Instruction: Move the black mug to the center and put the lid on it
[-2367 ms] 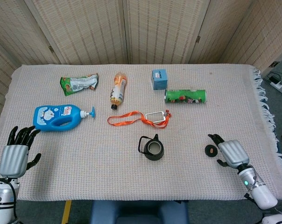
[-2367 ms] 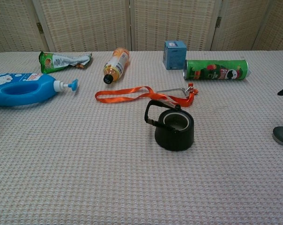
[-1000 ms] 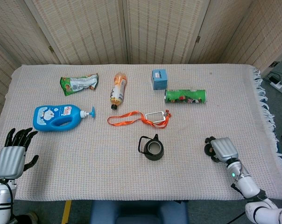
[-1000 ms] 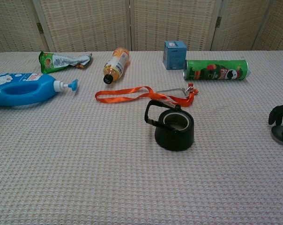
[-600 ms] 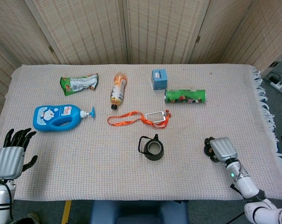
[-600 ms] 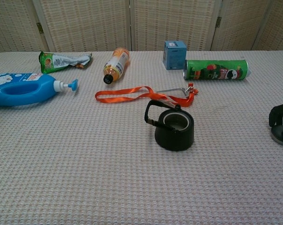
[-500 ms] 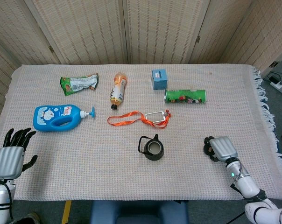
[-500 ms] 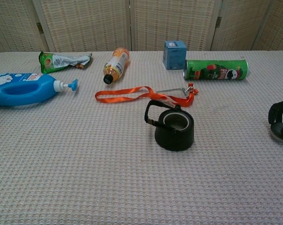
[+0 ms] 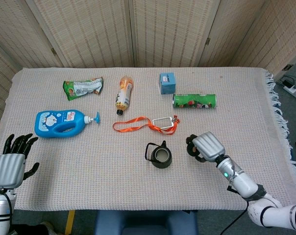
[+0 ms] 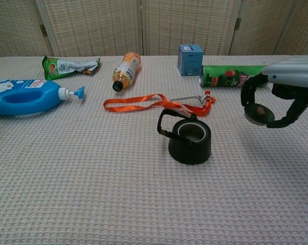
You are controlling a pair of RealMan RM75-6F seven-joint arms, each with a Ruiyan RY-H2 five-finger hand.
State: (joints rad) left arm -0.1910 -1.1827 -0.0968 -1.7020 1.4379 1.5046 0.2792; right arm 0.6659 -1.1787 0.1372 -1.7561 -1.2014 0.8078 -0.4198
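**Observer:** How far along are you?

**Operator:** The squat black metal mug with the loop handle (image 9: pixel 160 155) stands open near the middle of the woven cloth-covered table (image 9: pixel 265 112), so I judge the centring done. My right hand (image 10: pixel 281 97) holds the round black lid (image 10: pixel 259 114) in the air, to the right of the mug and above table level. Capping is left. My left hand (image 9: pixel 10 164) rests at the near left edge, fingers spread, holding nothing.

**Observer:** Any labels you can read?

**Operator:** Not really. The green cylindrical snack can (image 9: pixel 194 101) looks like Pringles, though the print is too small to be sure. The blue detergent bottle (image 9: pixel 61 122) shows a cartoon face; its text is unreadable.
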